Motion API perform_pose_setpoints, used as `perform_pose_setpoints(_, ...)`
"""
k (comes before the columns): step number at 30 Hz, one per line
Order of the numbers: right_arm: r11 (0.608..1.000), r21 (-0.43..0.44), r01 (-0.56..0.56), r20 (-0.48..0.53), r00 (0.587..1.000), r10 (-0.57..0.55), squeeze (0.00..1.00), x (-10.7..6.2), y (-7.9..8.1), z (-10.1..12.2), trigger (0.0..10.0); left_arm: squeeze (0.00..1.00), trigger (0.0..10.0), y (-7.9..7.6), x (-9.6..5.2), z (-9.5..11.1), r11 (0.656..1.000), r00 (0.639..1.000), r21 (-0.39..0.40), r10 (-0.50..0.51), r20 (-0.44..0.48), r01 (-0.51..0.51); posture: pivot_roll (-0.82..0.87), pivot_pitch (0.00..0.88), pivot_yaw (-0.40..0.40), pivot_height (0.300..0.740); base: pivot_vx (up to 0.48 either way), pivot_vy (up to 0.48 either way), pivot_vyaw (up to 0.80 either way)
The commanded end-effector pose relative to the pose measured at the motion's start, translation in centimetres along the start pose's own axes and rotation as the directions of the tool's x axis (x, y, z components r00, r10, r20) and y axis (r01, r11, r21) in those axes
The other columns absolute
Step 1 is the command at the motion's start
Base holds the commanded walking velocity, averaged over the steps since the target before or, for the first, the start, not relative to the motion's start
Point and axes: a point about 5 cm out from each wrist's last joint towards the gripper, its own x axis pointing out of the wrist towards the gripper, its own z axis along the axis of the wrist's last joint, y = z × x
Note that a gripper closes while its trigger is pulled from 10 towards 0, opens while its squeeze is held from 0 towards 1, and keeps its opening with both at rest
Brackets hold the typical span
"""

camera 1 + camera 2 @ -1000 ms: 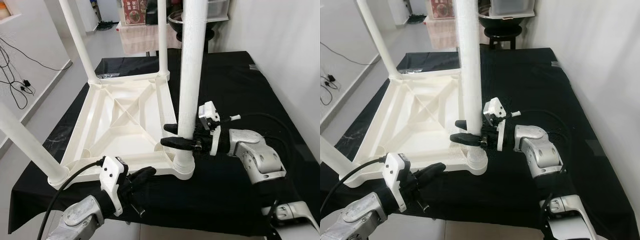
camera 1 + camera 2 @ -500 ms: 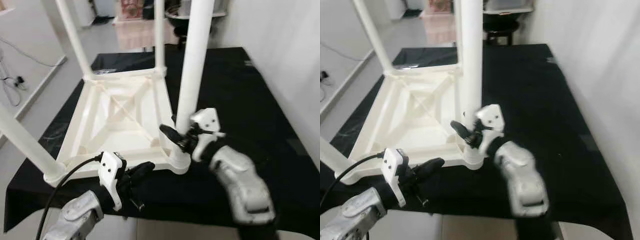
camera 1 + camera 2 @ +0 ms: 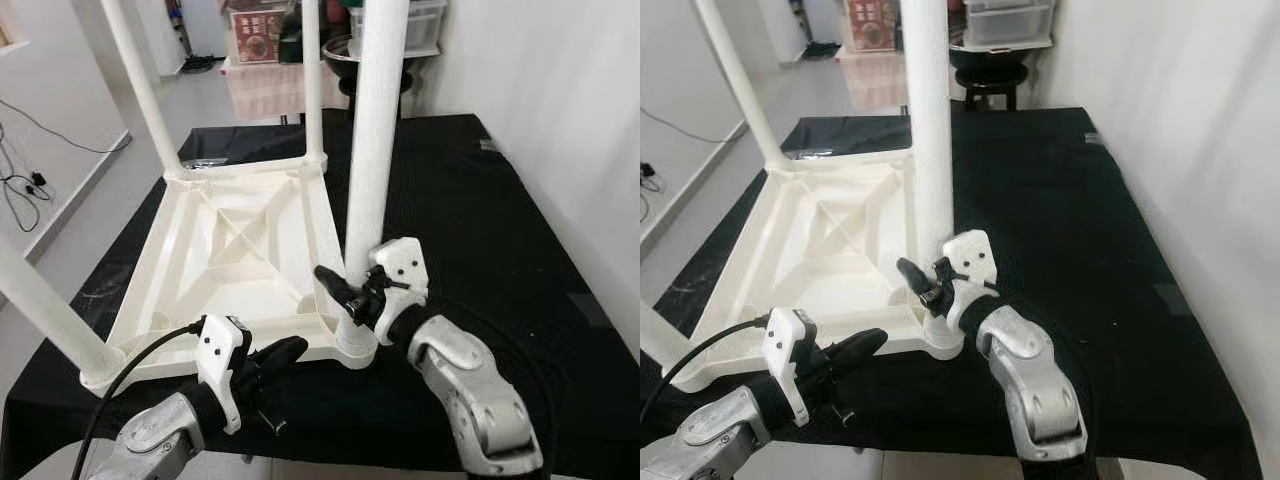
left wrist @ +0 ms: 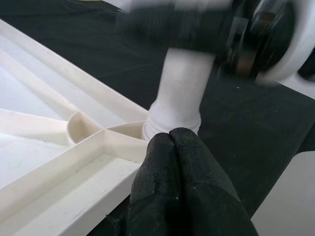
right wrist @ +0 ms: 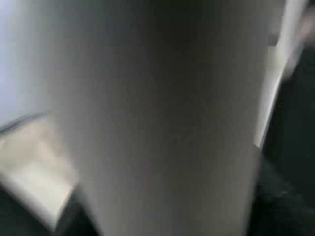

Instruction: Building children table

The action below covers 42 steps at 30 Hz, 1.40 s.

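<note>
A white plastic children's table lies upside down on a black-covered surface, its legs pointing up. My right gripper reaches in from the front and is shut on the near-right leg, just above the socket. One black finger shows on the leg's left side; the other is hidden behind the leg. That leg looms blurred and very close in the right wrist view. My left gripper is shut and holds nothing. Its fingertips sit at the tabletop's front rim, close to the same leg.
The near-left leg and two far legs stand tall around the work area. A white wall runs along the right. Shelving with boxes stands behind the table. Cables hang against the wall at left.
My right arm has swung from the right side of the leg round to its front, with the gripper staying on the leg. The camera has shifted slightly. The left gripper has hardly moved.
</note>
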Motion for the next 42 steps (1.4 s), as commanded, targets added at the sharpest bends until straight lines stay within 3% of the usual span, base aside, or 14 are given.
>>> perform_pose_setpoints(1,0.999,0.022,-0.048,0.001,0.999,0.048,1.0,0.3,0.0,0.1,10.0,0.0,10.0,0.1,-0.1,-0.4,1.0,1.0,-0.015,0.007,-0.011,-0.008,-0.07,0.072,0.059,0.74,0.0,0.0,0.0)
perform_pose_setpoints(4,0.976,-0.006,-0.217,0.04,0.975,0.217,1.0,0.5,-0.3,1.2,10.0,0.0,10.0,0.1,0.0,-0.5,1.0,1.0,-0.015,0.006,-0.01,-0.006,-0.06,0.072,0.056,0.74,0.0,0.0,0.0)
perform_pose_setpoints(7,0.962,-0.028,-0.273,0.045,0.961,0.274,1.0,0.5,-0.5,1.6,10.0,0.0,10.0,0.1,0.0,-0.5,1.0,1.0,-0.015,0.006,-0.009,-0.006,-0.06,0.071,0.054,0.74,0.0,0.0,0.0)
perform_pose_setpoints(8,0.94,-0.068,-0.334,0.041,0.941,0.337,0.0,0.5,-1.0,2.1,10.0,0.0,10.0,0.1,0.1,-0.4,1.0,1.0,-0.015,0.009,-0.007,-0.009,-0.05,0.07,0.049,0.74,0.0,0.0,0.0)
perform_pose_setpoints(10,0.895,-0.118,-0.43,0.031,0.899,0.436,0.0,0.6,-1.8,2.9,10.0,0.0,10.0,0.1,0.1,-0.4,1.0,1.0,-0.016,0.014,-0.003,-0.014,-0.05,0.069,0.048,0.74,0.0,0.0,0.0)
perform_pose_setpoints(15,0.818,-0.104,-0.566,-0.015,0.823,0.568,0.0,1.1,-3.0,3.0,10.0,0.0,10.0,0.1,0.2,-0.4,1.0,1.0,-0.017,0.016,-0.001,-0.016,-0.04,0.066,0.041,0.74,0.0,0.0,0.0)
perform_pose_setpoints(17,0.805,-0.099,-0.585,-0.022,0.81,0.586,0.0,1.1,-3.2,3.0,10.0,0.0,10.0,0.1,0.3,-0.4,1.0,1.0,-0.017,0.016,-0.001,-0.016,-0.04,0.066,0.041,0.74,0.0,0.0,0.0)
perform_pose_setpoints(18,0.793,-0.094,-0.602,-0.028,0.798,0.602,0.0,1.2,-3.4,3.1,6.2,0.0,10.0,0.1,0.3,-0.5,1.0,1.0,-0.018,0.016,0.0,-0.016,-0.04,0.067,0.04,0.74,0.0,0.0,0.0)
perform_pose_setpoints(20,0.788,-0.091,-0.609,-0.031,0.793,0.609,0.0,1.3,-3.5,3.2,6.2,0.0,10.0,0.1,0.3,-0.5,1.0,1.0,-0.018,0.016,0.0,-0.016,-0.04,0.067,0.04,0.74,0.0,0.0,0.0)
perform_pose_setpoints(21,0.779,-0.085,-0.622,-0.031,0.783,0.621,0.0,1.4,-3.6,3.4,0.0,0.0,10.0,0.0,0.3,-0.5,1.0,1.0,-0.019,0.016,0.0,-0.016,-0.04,0.067,0.038,0.74,0.0,0.0,0.0)
perform_pose_setpoints(33,0.779,-0.103,-0.619,-0.021,0.784,0.62,0.0,0.7,-4.5,3.2,0.0,0.0,10.0,0.0,0.2,-0.4,1.0,1.0,-0.025,0.013,0.001,-0.013,-0.05,0.079,0.048,0.74,0.0,0.0,0.0)
perform_pose_setpoints(38,0.825,-0.12,-0.552,-0.007,0.831,0.555,0.0,-0.2,-4.9,2.8,0.0,0.0,10.0,0.0,0.2,-0.4,1.0,1.0,-0.027,0.01,0.002,-0.01,-0.06,0.084,0.053,0.74,0.0,0.0,0.0)
perform_pose_setpoints(40,0.864,-0.118,-0.489,-0.011,0.871,0.492,0.0,-0.7,-4.8,2.2,0.0,0.0,10.0,0.1,0.2,-0.4,1.0,1.0,-0.028,0.009,0.002,-0.009,-0.06,0.087,0.052,0.74,0.0,0.0,0.0)
perform_pose_setpoints(42,0.924,-0.086,-0.372,-0.04,0.928,0.37,0.0,-1.3,-3.6,0.8,0.0,0.0,10.0,0.1,0.0,-0.4,1.0,1.0,-0.027,0.008,-0.002,-0.008,-0.05,0.084,0.048,0.74,0.0,0.0,0.0)
